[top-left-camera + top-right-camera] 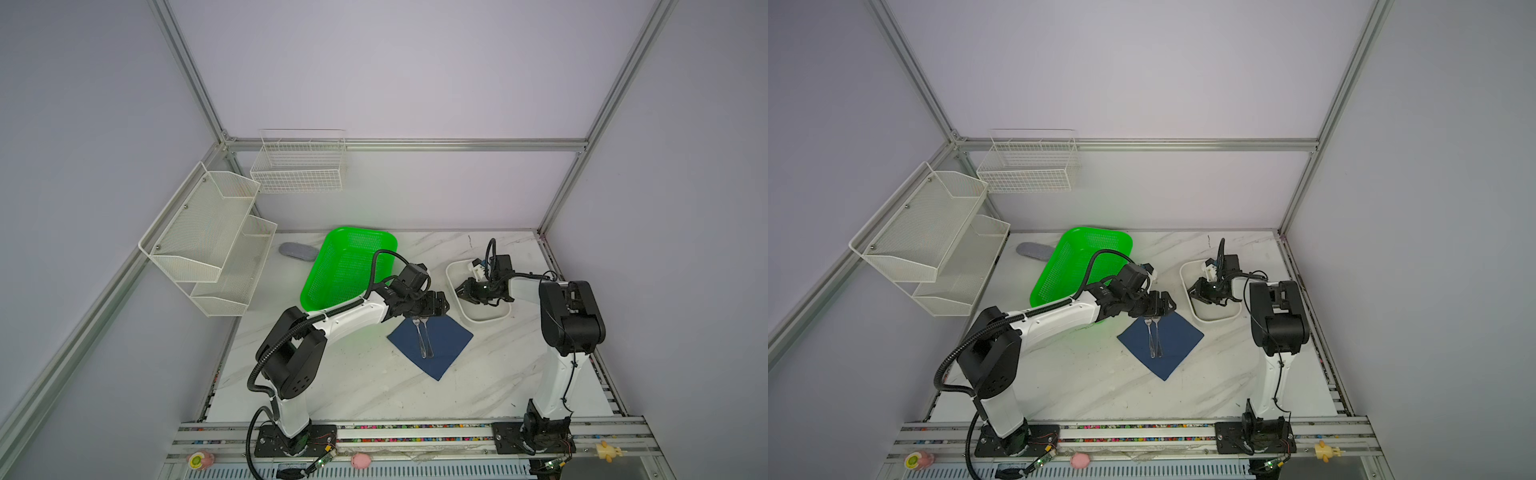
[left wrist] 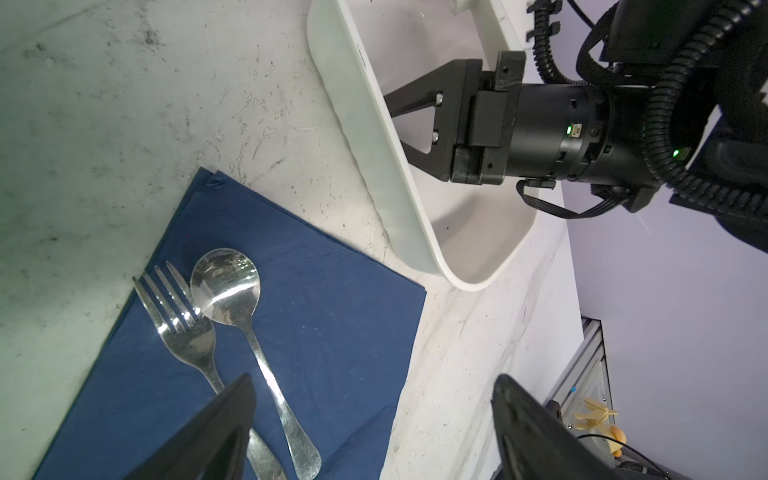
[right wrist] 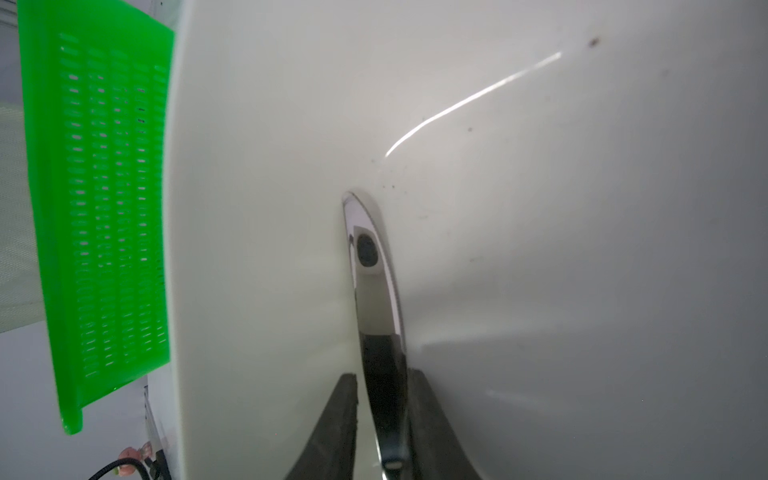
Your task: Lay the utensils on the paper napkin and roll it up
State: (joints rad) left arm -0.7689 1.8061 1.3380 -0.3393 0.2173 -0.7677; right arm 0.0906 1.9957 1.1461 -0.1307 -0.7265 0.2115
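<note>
In both top views the paper napkin (image 1: 430, 347) lies on the surface (image 1: 374, 386) at centre frame, one corner pointing toward the bottom edge. On it the fork (image 1: 419, 338) and spoon (image 1: 427, 338) lie side by side, fork on the left, heads toward the top. The tray (image 1: 486, 320) sits just upper right of the napkin, and the basket (image 1: 345, 266) sits to its upper left. Inside the tray, the knife (image 3: 376, 291) lies between the jaws of the right gripper (image 1: 458, 290).

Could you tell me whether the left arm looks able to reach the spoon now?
Probably yes: the left gripper hangs open close to the spoon on the napkin, nothing between them, though the fork lies right beside it.
</note>
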